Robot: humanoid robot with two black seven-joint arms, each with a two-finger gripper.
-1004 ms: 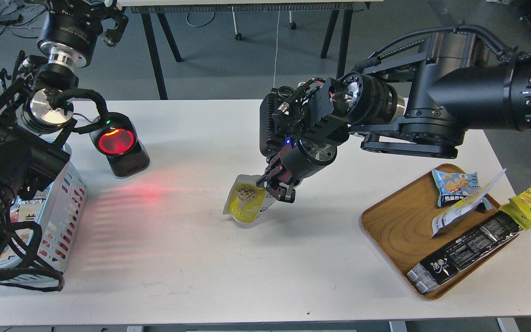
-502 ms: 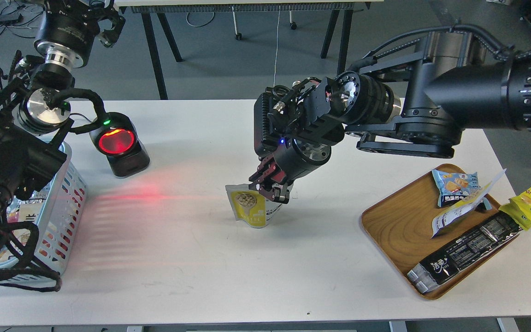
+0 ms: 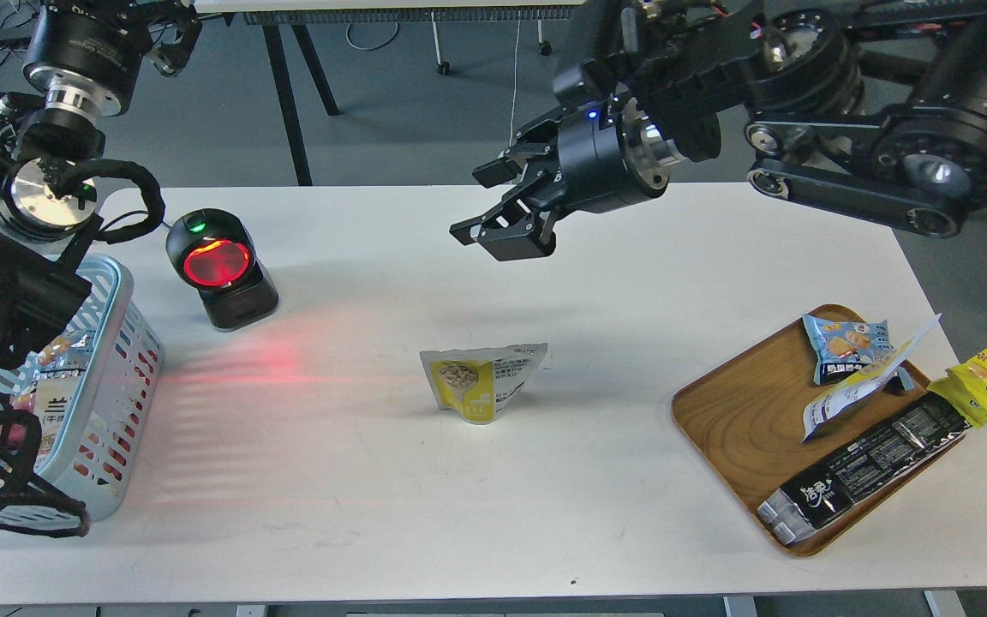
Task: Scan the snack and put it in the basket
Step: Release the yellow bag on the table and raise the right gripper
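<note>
snack pouch stood upright mid-table, free | right end effector spread, empty, above and just beyond it, nearer arm | left end effector far left beyond table's back edge, state unclear | pouch's width ran left-right

the snack was yellow and white, the basket light blue, the tray brown wood-grained, the scanner black, glowing red.
</note>
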